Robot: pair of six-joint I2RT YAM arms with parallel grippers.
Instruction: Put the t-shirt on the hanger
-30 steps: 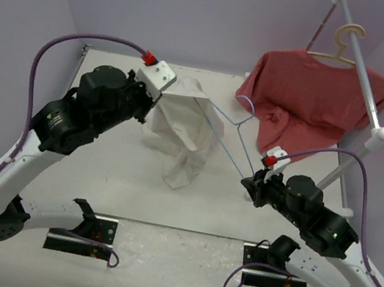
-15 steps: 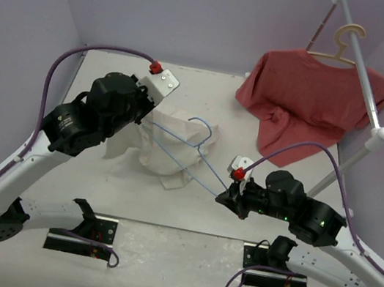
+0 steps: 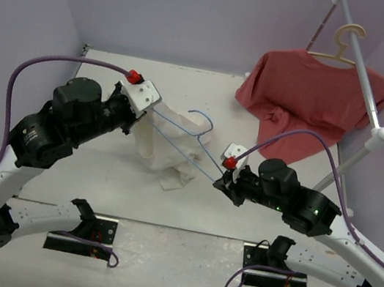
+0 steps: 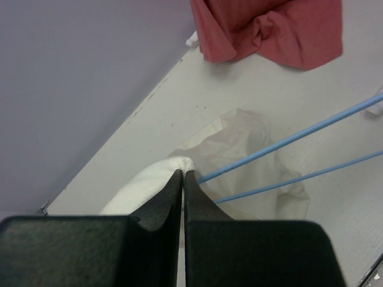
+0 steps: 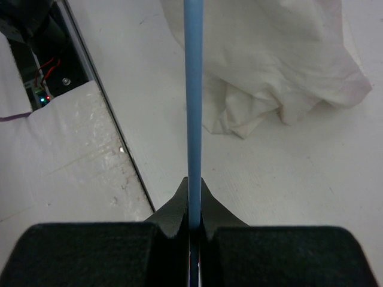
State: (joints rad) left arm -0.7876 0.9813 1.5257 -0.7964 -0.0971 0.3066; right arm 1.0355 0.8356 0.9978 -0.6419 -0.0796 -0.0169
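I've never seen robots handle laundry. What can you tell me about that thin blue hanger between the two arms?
The hanger is thin light-blue wire, triangular, with a small hook. It is held tilted above the table, one corner clamped in the shut right gripper. Its far end meets the cream t-shirt, which the left gripper pinches.

White table point(image 3: 208, 94), cream t-shirt point(image 3: 165, 146) partly resting on it

Top external: high behind both arm bases point(image 3: 84, 227), looking down over the desk point(image 3: 89, 177). Left and right wrist: close, sighting along their own fingers point(image 4: 163, 209); all three share the t-shirt point(image 5: 269, 60) and wire hanger point(image 5: 191, 89).
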